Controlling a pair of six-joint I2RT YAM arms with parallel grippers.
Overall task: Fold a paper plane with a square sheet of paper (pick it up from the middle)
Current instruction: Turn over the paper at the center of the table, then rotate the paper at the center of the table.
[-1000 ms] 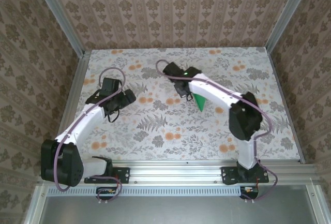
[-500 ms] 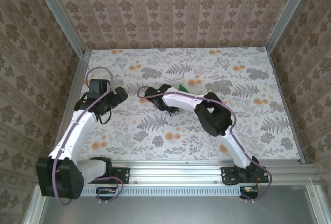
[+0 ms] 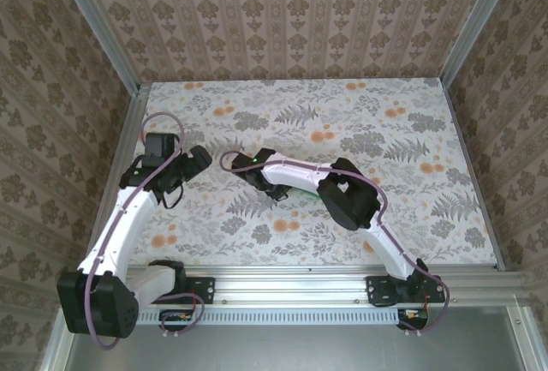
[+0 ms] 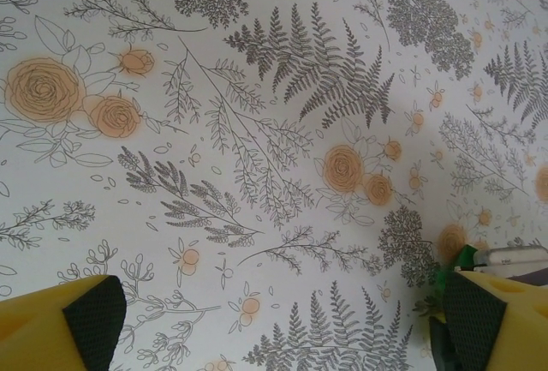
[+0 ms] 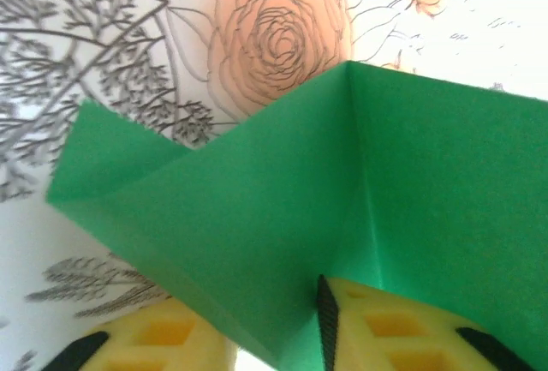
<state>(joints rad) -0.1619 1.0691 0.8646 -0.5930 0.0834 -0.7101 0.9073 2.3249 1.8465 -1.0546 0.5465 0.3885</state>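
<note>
The green paper (image 5: 257, 217) is folded into a wedge with a centre crease and spread flaps. It fills the right wrist view, lying over the floral table. My right gripper (image 5: 274, 341) has its yellow fingers (image 5: 402, 328) standing apart, with the lower fold of the paper in the gap between them. Seen from above, the right gripper (image 3: 246, 168) reaches far left to the table's middle. My left gripper (image 3: 197, 162) is close to its left, wide open, with only table between its fingertips (image 4: 94, 311). A green sliver (image 4: 447, 275) shows beside its right finger.
The floral tablecloth (image 3: 411, 140) covers the table, with aluminium rails (image 3: 120, 165) along the sides and patterned walls behind. The right arm's white links (image 3: 300, 176) and black elbow (image 3: 347, 195) stretch across the table's centre. The right arm's white body (image 4: 514, 255) is near the left gripper.
The right arm came down and toward the front of the table with the green paper, and its jaws parted from shut. The left arm drew back a little to the left.
</note>
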